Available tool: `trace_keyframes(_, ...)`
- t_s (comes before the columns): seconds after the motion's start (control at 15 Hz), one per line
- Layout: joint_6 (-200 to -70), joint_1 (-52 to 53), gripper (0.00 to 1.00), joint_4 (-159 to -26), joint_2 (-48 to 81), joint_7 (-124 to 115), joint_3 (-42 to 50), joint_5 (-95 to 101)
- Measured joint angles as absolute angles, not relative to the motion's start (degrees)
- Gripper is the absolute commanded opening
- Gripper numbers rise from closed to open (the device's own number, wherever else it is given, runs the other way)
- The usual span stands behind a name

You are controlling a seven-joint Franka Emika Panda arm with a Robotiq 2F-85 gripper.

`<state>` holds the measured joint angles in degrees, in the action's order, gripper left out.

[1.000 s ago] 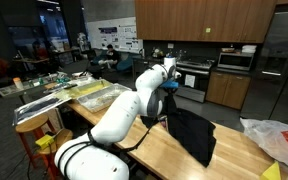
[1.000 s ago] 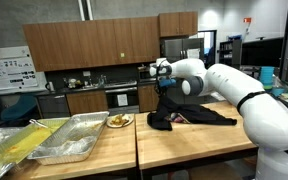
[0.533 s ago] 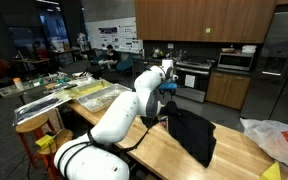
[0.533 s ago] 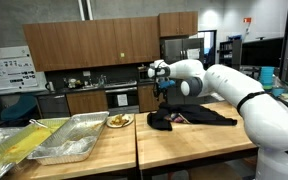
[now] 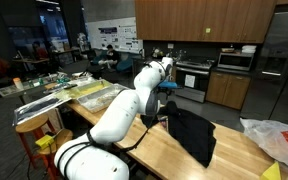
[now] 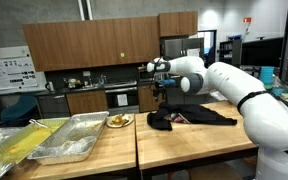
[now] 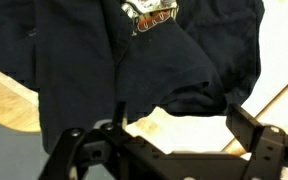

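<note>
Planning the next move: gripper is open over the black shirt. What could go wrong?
1. The black shirt lies bunched in folds under the open gripper; a pinch may catch several layers.
2. A fold may come close to one finger on the way down, so cloth could snag and drag across the table.

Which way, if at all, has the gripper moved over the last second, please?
Yes. In an exterior view the gripper has moved sideways with its jaws open. It is now clear of the black garment, which lies on the fixed wooden table.
</note>
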<state>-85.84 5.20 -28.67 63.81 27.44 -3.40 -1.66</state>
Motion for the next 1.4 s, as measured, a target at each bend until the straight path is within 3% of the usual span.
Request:
trace_keyframes(0.87, -82.19, 6.22, 1.0, -29.12, 64.27, 33.27, -3.61, -1.64)
trace_keyframes(1.4, -99.76, 13.35, 1.0, -29.29, 66.76, 21.85, -2.86, -0.17)
